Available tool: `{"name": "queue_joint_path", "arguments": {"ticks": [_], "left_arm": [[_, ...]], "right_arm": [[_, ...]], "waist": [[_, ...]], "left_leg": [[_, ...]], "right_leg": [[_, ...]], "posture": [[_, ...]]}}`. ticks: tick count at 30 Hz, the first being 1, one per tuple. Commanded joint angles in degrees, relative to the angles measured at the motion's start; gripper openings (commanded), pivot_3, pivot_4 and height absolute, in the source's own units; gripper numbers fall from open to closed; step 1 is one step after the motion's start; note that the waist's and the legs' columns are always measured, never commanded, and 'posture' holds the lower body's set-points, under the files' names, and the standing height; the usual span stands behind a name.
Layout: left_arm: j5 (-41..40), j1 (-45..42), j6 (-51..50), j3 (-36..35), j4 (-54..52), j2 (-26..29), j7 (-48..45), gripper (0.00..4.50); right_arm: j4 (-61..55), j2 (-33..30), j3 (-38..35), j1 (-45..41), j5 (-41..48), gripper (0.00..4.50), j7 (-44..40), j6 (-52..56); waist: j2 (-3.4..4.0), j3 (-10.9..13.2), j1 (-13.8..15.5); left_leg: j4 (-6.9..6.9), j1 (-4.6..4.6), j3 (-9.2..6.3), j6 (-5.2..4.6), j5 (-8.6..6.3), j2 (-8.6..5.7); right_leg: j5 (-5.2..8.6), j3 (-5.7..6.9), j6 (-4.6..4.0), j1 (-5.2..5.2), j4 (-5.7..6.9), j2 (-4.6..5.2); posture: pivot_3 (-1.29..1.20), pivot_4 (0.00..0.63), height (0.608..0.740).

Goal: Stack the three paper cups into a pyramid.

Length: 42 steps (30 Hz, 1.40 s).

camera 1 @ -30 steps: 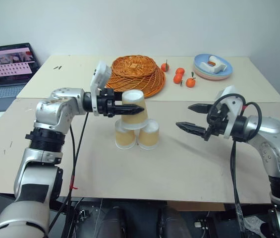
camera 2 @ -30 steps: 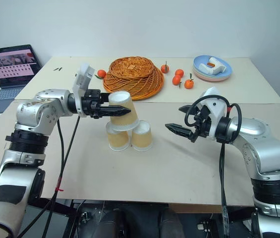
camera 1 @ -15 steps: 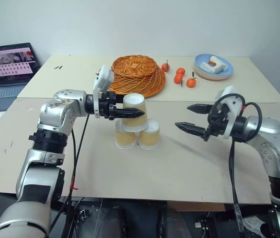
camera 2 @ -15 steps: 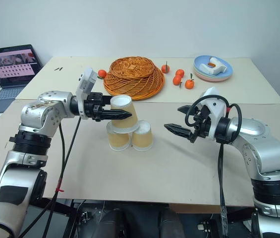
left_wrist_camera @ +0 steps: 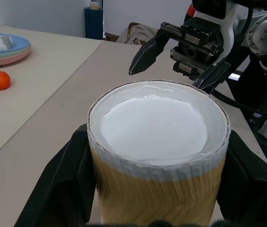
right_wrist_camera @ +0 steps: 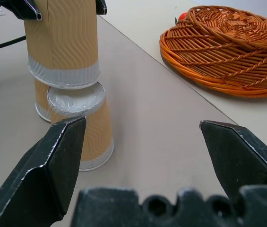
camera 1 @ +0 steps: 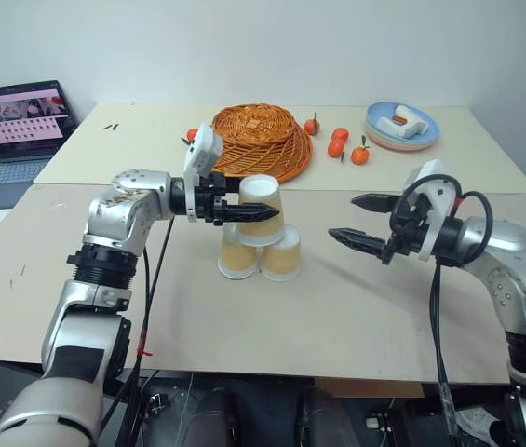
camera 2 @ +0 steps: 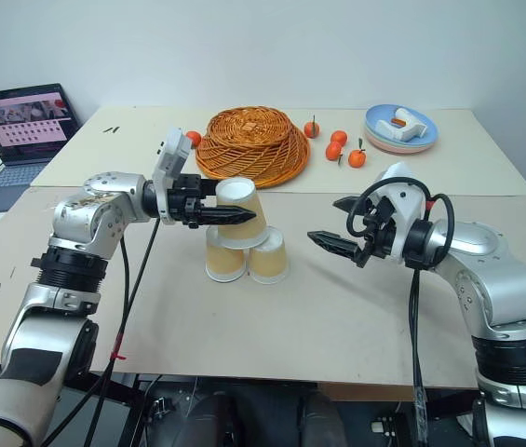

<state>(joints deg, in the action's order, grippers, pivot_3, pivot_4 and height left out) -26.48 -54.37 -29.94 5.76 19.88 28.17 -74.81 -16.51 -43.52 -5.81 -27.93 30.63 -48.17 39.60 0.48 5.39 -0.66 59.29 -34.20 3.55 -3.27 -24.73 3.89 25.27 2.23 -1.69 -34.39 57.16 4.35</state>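
Flanking top cup (camera 1: 261,209) w/ left end effector (camera 1: 264,213), grip unclear; right end effector (camera 1: 359,222) open, basket (camera 1: 261,140) behind.

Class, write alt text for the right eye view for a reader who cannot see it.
The left gripper has its jaws around a tan paper cup sitting upside down on two more upturned cups on a beige table. The right gripper waits open beside them, an orange basket behind.
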Motion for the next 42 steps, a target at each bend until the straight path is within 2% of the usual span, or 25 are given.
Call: {"name": "queue_joint_path", "arguments": {"ticks": [1,9,18,22,25,27,29,33,36,40,42], "left_arm": [[0.65,-1.05,0.85,-0.61,-0.07,-0.04,-0.1,4.45],[-1.31,-2.4,-1.67,-2.98,-1.32,0.0,0.98,4.45],[-8.79,-4.81,-10.99,-9.76,-9.44,2.81,4.55,4.45],[-14.28,-5.55,-16.2,-16.55,-12.56,2.06,12.03,4.45],[-14.42,-4.44,-14.45,-24.37,-12.21,0.36,25.45,4.45],[-9.95,0.84,-10.77,-30.35,-11.77,-0.16,38.61,4.45],[-5.35,6.45,-8.34,-32.23,-13.16,0.33,46.39,4.45],[-4.53,16.04,-6.97,-36.1,-17.57,0.27,52.47,4.45],[-0.72,24.13,-2.84,-38.79,-17.54,0.55,57.49,4.45],[4.99,30.62,4.87,-40.29,-13.76,0.31,63.49,4.45],[4.03,31.39,6.63,-41.66,-12.59,-0.67,64.37,4.45]], "right_arm": [[-2.24,-0.85,-2.63,-0.28,1.29,4.5,0.46,0.14],[-2.17,-0.37,-2.13,-0.17,1.36,4.5,0.62,-0.04],[-0.79,0.14,-1.1,-0.77,0.94,4.5,-0.16,-0.86],[-0.34,0.51,-0.71,-1.3,0.65,4.5,-0.37,-1.21],[0.36,0.89,-0.28,-1.74,-0.12,4.5,0.11,-1.55],[2.5,1.4,-0.2,-2.18,-2.68,4.5,2.96,-2.17],[4.57,1.73,-0.34,-2.36,-4.76,4.5,4.99,-2.96],[9.95,2.06,0.75,-3.18,-10.51,4.5,9.53,-4.76],[18.45,4.01,3.37,-5.12,-19.33,4.5,18.44,-8.21],[27.43,9.53,2.74,-7.96,-25.66,4.5,30.54,-11.91],[29.93,12.19,0.61,-8.73,-25.55,4.5,34.0,-13.53]], "waist": [[0.0,0.0,-0.02],[0.0,0.0,-0.01],[0.0,0.0,-0.04],[0.0,0.0,-0.03],[0.0,0.0,-0.07],[0.0,0.0,-0.15],[0.07,-0.05,-0.31],[-0.05,0.01,-0.1],[-0.22,-0.02,0.18],[-0.19,-0.1,0.52],[-0.19,-0.1,0.62]], "left_leg": [[0.0,0.0,0.0,0.0,0.0,0.0],[0.0,0.0,0.0,0.0,0.0,0.0],[0.0,-0.01,0.0,0.01,0.01,0.02],[0.0,0.02,-0.01,0.01,0.01,0.02],[0.0,0.05,-0.01,0.0,0.01,0.03],[0.0,0.09,-0.02,-0.01,0.0,0.03],[0.0,0.18,-0.01,-0.03,-0.01,-0.02],[0.02,0.14,-0.01,-0.02,-0.01,-0.05],[0.08,-0.05,-0.01,0.1,0.06,-0.03],[0.11,-0.06,0.01,0.11,0.07,-0.06],[0.13,-0.09,0.02,0.11,0.07,-0.06]], "right_leg": [[0.0,0.01,0.0,0.0,0.0,0.0],[0.0,0.0,0.0,0.0,0.0,0.0],[0.0,-0.02,0.0,-0.01,-0.01,-0.01],[0.0,-0.02,0.01,0.01,0.02,0.0],[0.0,-0.04,0.01,0.01,0.06,0.0],[-0.01,-0.09,0.01,0.04,0.07,0.0],[0.0,-0.29,0.01,0.11,0.13,0.0],[0.0,-0.4,0.01,-0.18,0.39,0.0],[-0.02,-0.41,0.03,-0.3,0.38,0.02],[-0.02,-0.47,0.04,-0.31,0.45,0.08],[-0.02,-0.52,0.03,-0.36,0.55,0.07]], "posture": [[0.0,0.15,0.638],[0.0,0.15,0.638],[0.0,0.15,0.638],[0.0,0.15,0.638],[0.0,0.15,0.638],[0.0,0.15,0.638],[0.0,0.15,0.638],[0.0,0.15,0.638],[0.0,0.15,0.638],[0.0,0.15,0.638],[0.0,0.15,0.638]]}}
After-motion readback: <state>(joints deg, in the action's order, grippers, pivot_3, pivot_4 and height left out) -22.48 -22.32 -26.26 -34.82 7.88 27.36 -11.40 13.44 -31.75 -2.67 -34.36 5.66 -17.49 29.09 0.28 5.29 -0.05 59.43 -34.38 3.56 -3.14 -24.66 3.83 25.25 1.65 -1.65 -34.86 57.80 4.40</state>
